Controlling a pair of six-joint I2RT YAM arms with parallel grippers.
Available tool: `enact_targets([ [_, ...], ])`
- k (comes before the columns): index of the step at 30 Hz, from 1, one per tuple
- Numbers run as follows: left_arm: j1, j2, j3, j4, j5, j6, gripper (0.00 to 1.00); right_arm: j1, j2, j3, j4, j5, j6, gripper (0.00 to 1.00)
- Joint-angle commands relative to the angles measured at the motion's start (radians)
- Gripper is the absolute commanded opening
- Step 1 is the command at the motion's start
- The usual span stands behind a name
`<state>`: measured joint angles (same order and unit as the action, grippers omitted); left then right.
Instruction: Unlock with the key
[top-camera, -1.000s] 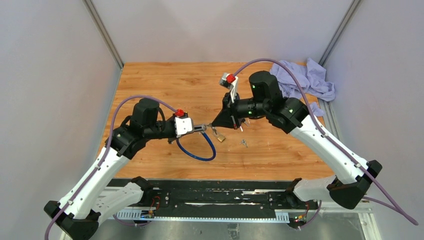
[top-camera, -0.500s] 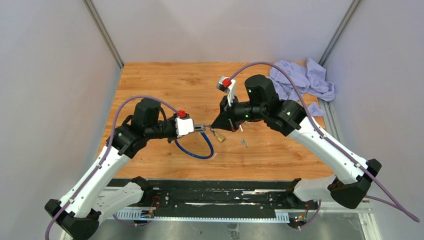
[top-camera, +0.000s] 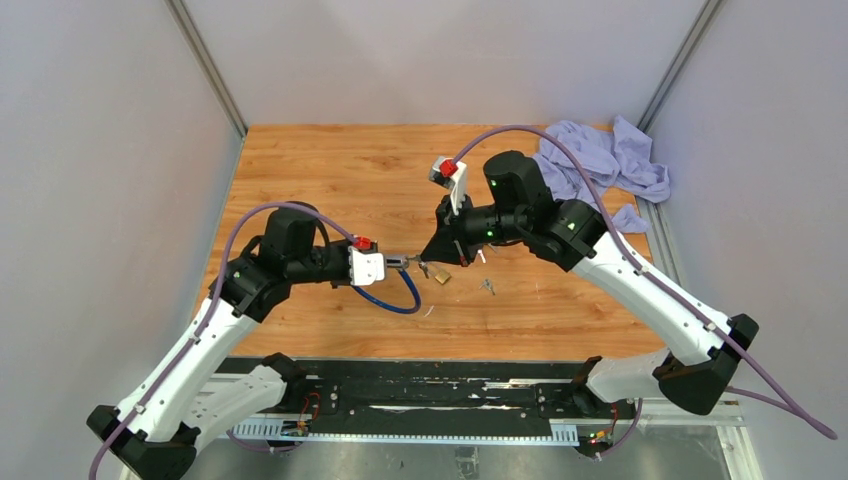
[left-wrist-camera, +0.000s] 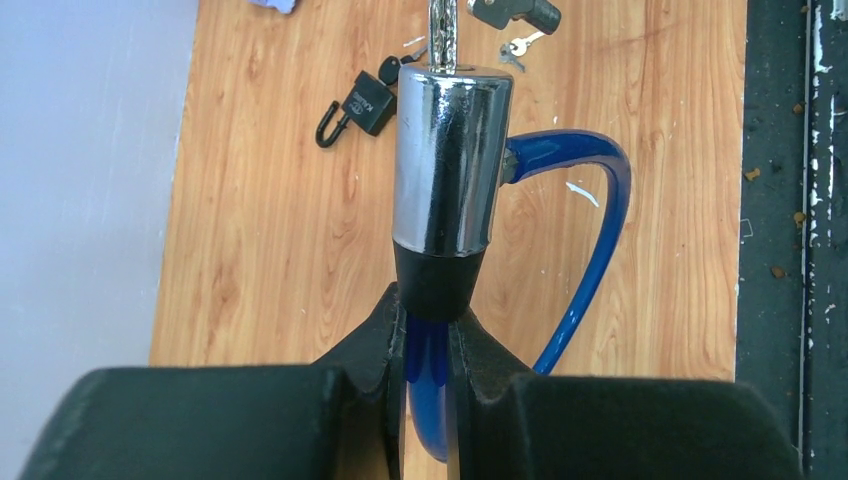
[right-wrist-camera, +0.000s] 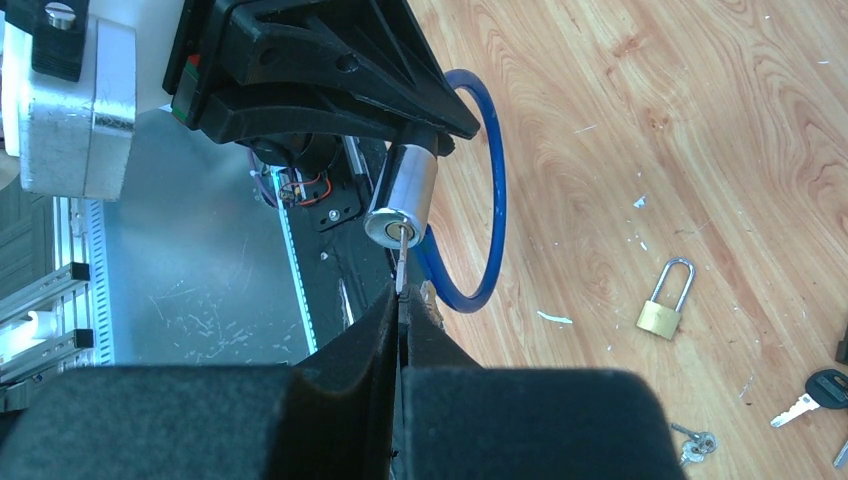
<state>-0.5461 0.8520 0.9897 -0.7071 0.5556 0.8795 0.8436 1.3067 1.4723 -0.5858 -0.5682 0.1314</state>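
A blue cable lock (left-wrist-camera: 592, 240) with a chrome cylinder (left-wrist-camera: 448, 150) is held up off the wooden table. My left gripper (left-wrist-camera: 430, 318) is shut on the blue cable just behind the cylinder's black collar. My right gripper (right-wrist-camera: 403, 300) is shut on a small silver key (right-wrist-camera: 401, 256). The key's tip sits in the keyhole on the cylinder's (right-wrist-camera: 400, 195) end face. In the top view the two grippers meet tip to tip at the cylinder (top-camera: 400, 262), with the blue loop (top-camera: 400, 303) hanging toward the near side.
A brass padlock (right-wrist-camera: 664, 311) lies on the table below the right gripper. A black padlock (left-wrist-camera: 364, 102), a black-headed key (right-wrist-camera: 815, 390) and a small key bunch (top-camera: 487, 287) lie nearby. A crumpled lilac cloth (top-camera: 600, 160) sits at the far right corner.
Both grippers have stayed nearly in place with lock and key still joined. The left wrist has rolled a little toward the near side.
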Motion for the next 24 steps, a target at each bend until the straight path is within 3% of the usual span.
enact_targets([
  [1,0.000,0.005,0.010,0.035,0.017,0.020,0.00,0.011,0.008,-0.001,-0.010,-0.012,0.008,0.01],
  [9,-0.023,0.003,-0.006,0.035,-0.016,0.065,0.00,0.024,0.030,-0.003,-0.013,-0.002,0.021,0.01],
  [18,-0.044,-0.007,-0.039,0.079,-0.036,0.010,0.00,0.058,0.027,-0.055,0.045,0.037,0.048,0.01],
  [24,-0.061,-0.041,-0.058,0.082,0.015,0.051,0.00,0.064,0.026,-0.079,0.078,0.048,0.057,0.01],
])
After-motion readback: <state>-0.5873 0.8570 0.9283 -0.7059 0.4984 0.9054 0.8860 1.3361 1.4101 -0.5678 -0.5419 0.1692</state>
